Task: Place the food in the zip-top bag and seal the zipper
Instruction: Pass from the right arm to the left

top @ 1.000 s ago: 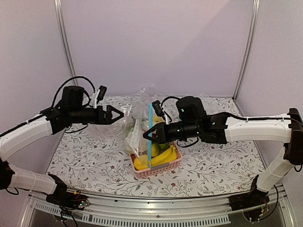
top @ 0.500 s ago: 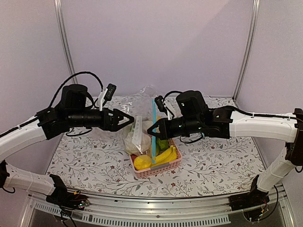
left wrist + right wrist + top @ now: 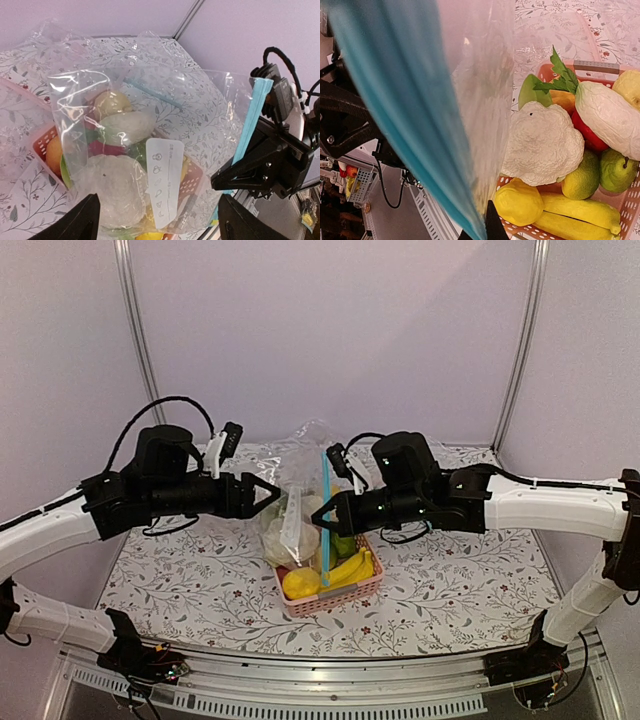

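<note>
My right gripper (image 3: 325,523) is shut on the light-blue zipper (image 3: 323,475) and holds the transparent zip-top bag (image 3: 292,502) hanging upright over the pink basket (image 3: 345,597). In the right wrist view the zipper (image 3: 395,100) fills the left, with one fingertip (image 3: 490,222) below it. The food lies in the basket: a white oblong piece (image 3: 607,112), a yellow lemon-like fruit (image 3: 518,202) and a round green fruit (image 3: 580,182). My left gripper (image 3: 272,494) is open and empty, just left of the bag. In its wrist view its jaws stand wide before the bag (image 3: 190,115).
The basket (image 3: 555,232) also holds a white cauliflower (image 3: 545,145), a yellow banana bunch (image 3: 580,215), a green pear (image 3: 615,167) and a red piece. The flower-patterned table (image 3: 180,570) spreads around it. Purple walls stand behind and at both sides.
My left gripper has moved right, up to the bag's side, still open. My right gripper shifted slightly right with the zipper, which now hangs straighter.
</note>
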Tool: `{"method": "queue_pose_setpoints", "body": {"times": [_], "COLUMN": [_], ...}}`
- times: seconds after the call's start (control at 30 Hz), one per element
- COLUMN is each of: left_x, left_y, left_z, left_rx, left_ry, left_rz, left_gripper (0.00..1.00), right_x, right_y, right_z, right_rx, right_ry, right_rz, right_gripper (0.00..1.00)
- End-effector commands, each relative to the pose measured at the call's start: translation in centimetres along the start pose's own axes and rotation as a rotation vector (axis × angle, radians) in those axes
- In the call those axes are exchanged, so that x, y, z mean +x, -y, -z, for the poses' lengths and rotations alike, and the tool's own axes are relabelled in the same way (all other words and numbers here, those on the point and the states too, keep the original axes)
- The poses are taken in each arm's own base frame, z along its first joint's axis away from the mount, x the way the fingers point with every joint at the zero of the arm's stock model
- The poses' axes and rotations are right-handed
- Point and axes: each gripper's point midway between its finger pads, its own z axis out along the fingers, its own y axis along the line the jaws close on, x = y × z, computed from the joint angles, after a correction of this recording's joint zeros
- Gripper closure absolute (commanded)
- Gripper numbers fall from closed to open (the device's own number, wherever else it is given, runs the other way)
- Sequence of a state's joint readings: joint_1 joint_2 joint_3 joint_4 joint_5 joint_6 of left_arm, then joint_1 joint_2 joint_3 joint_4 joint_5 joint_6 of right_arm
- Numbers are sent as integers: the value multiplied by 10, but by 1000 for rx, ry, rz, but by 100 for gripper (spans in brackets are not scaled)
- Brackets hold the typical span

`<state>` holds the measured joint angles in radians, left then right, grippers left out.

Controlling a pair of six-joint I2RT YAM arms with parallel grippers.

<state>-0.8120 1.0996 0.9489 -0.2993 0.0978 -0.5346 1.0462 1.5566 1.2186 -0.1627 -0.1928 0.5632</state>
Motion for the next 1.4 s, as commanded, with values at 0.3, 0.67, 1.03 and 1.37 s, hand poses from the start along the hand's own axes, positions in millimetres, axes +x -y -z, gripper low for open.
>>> {"method": "queue_pose_setpoints", "body": {"times": [0.3, 0.67, 1.03, 1.37], "left_x": [-2, 1, 12, 27], "left_y": [-60, -54, -81, -99], "left_z": [6, -22, -31, -22], "left_rx": [-113, -3, -12, 6], "left_ry": [19, -13, -27, -37], "left_rz": [107, 130, 158, 173], "left_gripper": [25, 46, 100, 100], "right_x": [-4, -2, -4, -9], "right_y": [-11, -12, -8, 3], "right_z": [4, 3, 5, 10], "right_rx": [-28, -37, -33, -70], "right_ry": [0, -9, 31, 112], "right_rz": [20, 18, -6, -84], "right_gripper": [100, 100, 73, 53]}}
